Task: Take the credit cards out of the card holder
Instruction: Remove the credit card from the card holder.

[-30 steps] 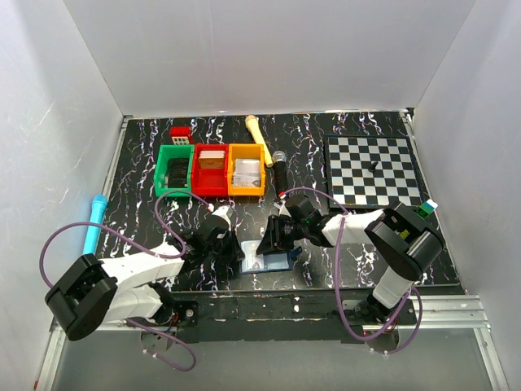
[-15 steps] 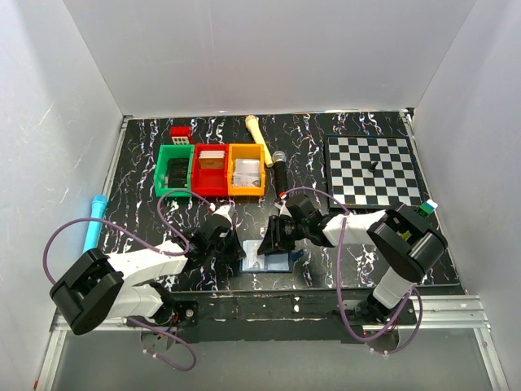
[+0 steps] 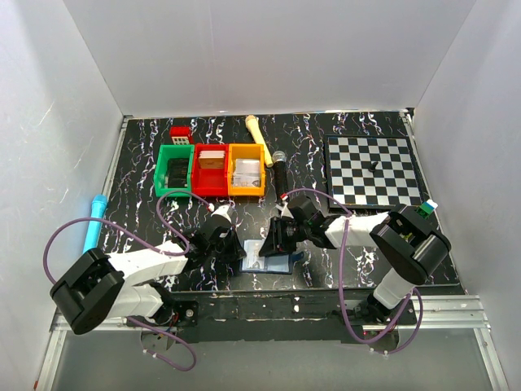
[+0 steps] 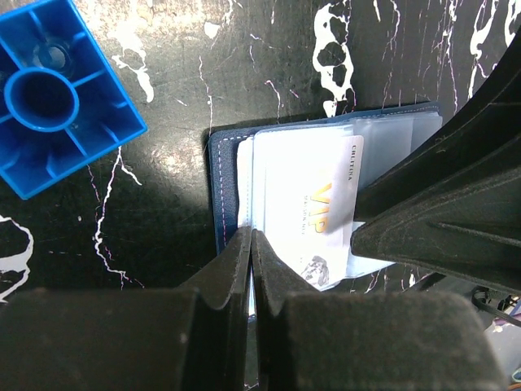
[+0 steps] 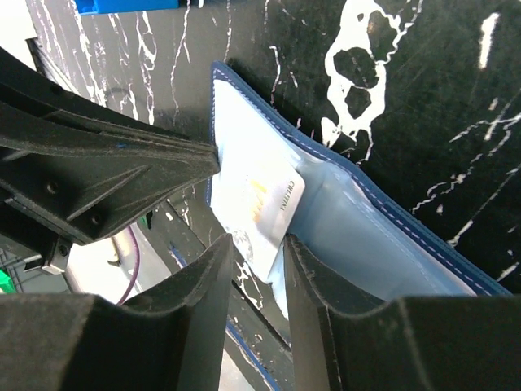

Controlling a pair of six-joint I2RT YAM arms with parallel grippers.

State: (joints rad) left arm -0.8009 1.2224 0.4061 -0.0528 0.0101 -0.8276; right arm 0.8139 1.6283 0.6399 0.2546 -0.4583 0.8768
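- Table point(image 3: 138, 163): black marbled top. You have the chessboard point(image 3: 373, 171) at the far right and a green, red and orange row of bins point(image 3: 211, 189) at the far centre-left.
- Left gripper point(image 4: 251, 236): fingers pressed together with no gap, tips at the near-left edge of the card holder. You cannot tell whether a card edge is pinched between them.
- Right gripper point(image 5: 256, 244): fingers stand narrowly apart, astride the end of the protruding card. You cannot tell whether they are touching it.
- Card holder point(image 4: 224, 187): lies open and flat on the table near its front edge, between the two grippers, pale inner faces up.
- Credit card point(image 4: 305, 195): whitish, gold "VIP" print, lying on the holder's inner face, one end sticking out of its pocket.
- Blue brick point(image 4: 57, 98): on the table near the holder, not touching it.
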